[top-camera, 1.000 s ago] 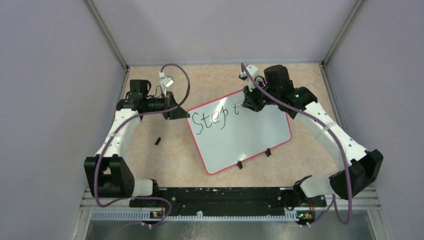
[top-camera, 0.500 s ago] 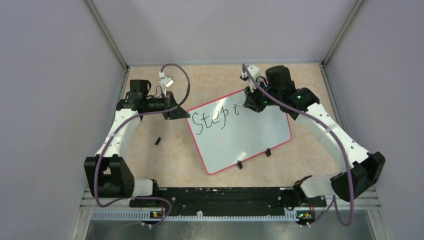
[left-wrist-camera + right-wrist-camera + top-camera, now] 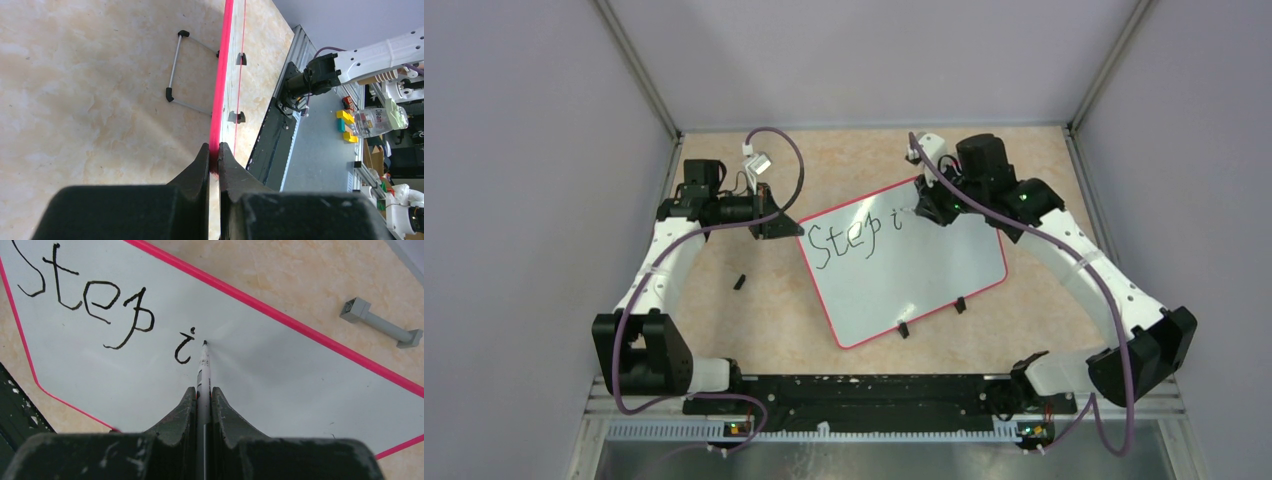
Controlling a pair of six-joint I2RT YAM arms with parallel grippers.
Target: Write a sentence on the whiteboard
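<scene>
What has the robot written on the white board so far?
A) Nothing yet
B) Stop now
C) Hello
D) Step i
D: the black handwritten lettering on the white pink-rimmed whiteboard reads "Step i", and the thin white marker clamped in the right gripper has its tip just beside the "i".

A large, flat, white rectangular whiteboard (image 3: 924, 270) with rounded corners and a thin pink-red rim stands propped up at a tilt on the beige mottled tabletop (image 3: 844, 165). Two small black clips (image 3: 903, 329) sit on its near long edge. Black handwritten marker lettering (image 3: 854, 236) reading "Step i", led by a large S, runs along the board's far left portion.
</scene>
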